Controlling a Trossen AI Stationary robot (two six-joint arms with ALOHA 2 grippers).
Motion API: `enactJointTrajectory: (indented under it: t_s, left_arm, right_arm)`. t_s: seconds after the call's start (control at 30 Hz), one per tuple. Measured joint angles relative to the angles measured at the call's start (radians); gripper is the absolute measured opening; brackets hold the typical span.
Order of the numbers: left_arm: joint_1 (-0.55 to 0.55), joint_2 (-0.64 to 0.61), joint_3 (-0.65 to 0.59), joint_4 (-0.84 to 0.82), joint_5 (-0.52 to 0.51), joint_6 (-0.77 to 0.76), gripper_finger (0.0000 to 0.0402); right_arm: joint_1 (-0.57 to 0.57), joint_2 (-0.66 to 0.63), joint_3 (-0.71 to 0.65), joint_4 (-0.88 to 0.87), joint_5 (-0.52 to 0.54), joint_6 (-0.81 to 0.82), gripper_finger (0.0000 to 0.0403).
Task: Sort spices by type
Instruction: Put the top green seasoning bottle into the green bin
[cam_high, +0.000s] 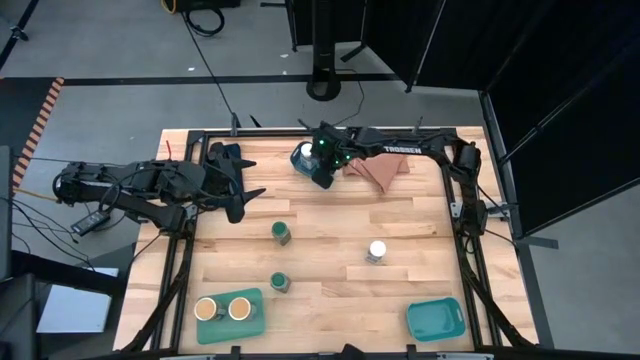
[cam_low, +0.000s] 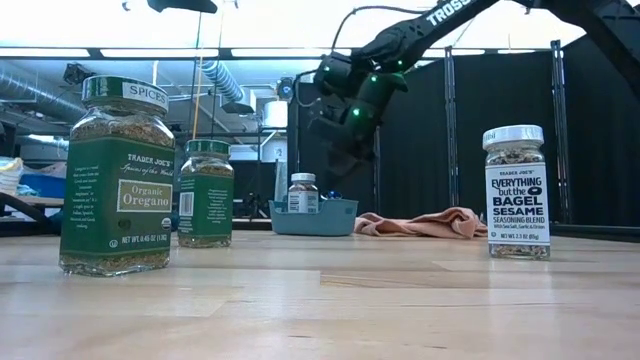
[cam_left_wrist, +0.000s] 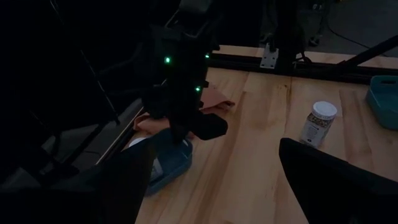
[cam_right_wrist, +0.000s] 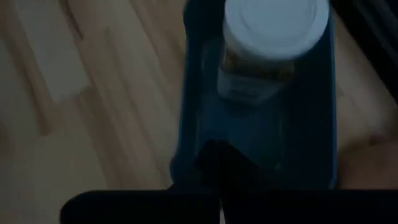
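From above, your right gripper (cam_high: 322, 172) hangs over the blue tray (cam_high: 301, 160) at the far edge of the surface (cam_high: 330, 300), jaws pressed together and holding nothing. Your left gripper (cam_high: 243, 190) waits at the far left, jaws spread. You have two green jars (cam_high: 282, 234) (cam_high: 280, 284) mid-surface, one white jar (cam_high: 376, 252) to their right, and two tan jars (cam_high: 207, 310) (cam_high: 239, 309) in the near-left tray (cam_high: 255, 322). A third tray (cam_high: 436, 320) sits near right, and a cloth (cam_high: 380, 170) lies by the blue tray.

At surface level, a second white jar (cam_low: 303, 193) stands in the blue tray, below the right gripper and apart from it.

Your left wrist shows the right gripper above that tray.

Your right wrist looks down on the white jar in the tray, just beyond the closed jaws.
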Motion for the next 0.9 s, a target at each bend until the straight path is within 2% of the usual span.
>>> enactJointTrajectory:
  t_s: [0.3,0.9]
  left_arm:
    - [0.000,0.000,0.000,0.001,-0.003,0.000,0.0351]
    - [0.000,0.000,0.000,0.001,-0.006,0.000,0.0351]
  right_arm:
    - [-0.032,0.002,-0.052,-0.026,0.074,0.004,0.0000]
    - [-0.134,0.002,-0.076,0.030,0.118,0.005,0.0000]
